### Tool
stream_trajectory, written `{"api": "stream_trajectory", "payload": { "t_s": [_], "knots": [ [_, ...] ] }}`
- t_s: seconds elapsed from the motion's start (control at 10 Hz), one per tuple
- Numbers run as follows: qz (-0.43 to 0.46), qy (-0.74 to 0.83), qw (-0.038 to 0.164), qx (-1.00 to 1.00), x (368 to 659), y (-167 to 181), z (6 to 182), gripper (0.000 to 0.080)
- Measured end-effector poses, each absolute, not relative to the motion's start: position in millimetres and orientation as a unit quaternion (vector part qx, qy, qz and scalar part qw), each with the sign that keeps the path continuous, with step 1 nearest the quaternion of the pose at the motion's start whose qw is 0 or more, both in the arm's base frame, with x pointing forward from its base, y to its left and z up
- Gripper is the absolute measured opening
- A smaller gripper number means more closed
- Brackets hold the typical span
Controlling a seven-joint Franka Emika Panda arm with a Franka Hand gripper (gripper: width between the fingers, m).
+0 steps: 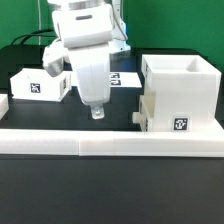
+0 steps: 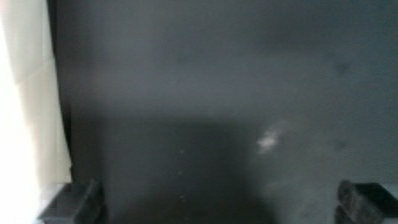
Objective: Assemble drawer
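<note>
**Border wall (image 1: pixel 110 148) close by, empty tool (image 1: pixel 96 113) low over bench (image 1: pixel 50 118)**

Nearest the lens: the low border wall, just on the camera side of the tool. Risks scraping the bench on any further drop, or clipping that wall on a forward sweep. Could also knock the drawer housing (image 1: pixel 182 92), near the tool toward the exterior view's right, or the loose tray (image 1: pixel 42 84) on the tool's opposite side. Hangs vertical, wrist pointing straight down, fingers (image 2: pixel 71 205) spread wide, gripping nothing.
</note>
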State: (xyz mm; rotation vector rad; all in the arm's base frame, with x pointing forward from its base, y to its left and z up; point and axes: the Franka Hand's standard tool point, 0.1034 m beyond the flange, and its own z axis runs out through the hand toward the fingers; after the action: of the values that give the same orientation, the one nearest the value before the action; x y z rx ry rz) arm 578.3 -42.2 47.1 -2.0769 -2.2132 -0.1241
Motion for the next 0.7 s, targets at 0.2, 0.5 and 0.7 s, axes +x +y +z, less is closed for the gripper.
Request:
{"api": "stream_trajectory", "payload": {
  "t_s": [0.2, 0.5, 0.7],
  "knots": [
    [-0.048, -0.726, 0.036, -0.685, 553.2, -46.8, 45.3, 0.0649],
    [-0.045, -0.725, 0.038, -0.686, 542.1, -46.4, 40.9, 0.0649],
    [-0.044, -0.721, 0.039, -0.69, 541.6, -46.2, 40.1, 0.0649]
  ]
}}
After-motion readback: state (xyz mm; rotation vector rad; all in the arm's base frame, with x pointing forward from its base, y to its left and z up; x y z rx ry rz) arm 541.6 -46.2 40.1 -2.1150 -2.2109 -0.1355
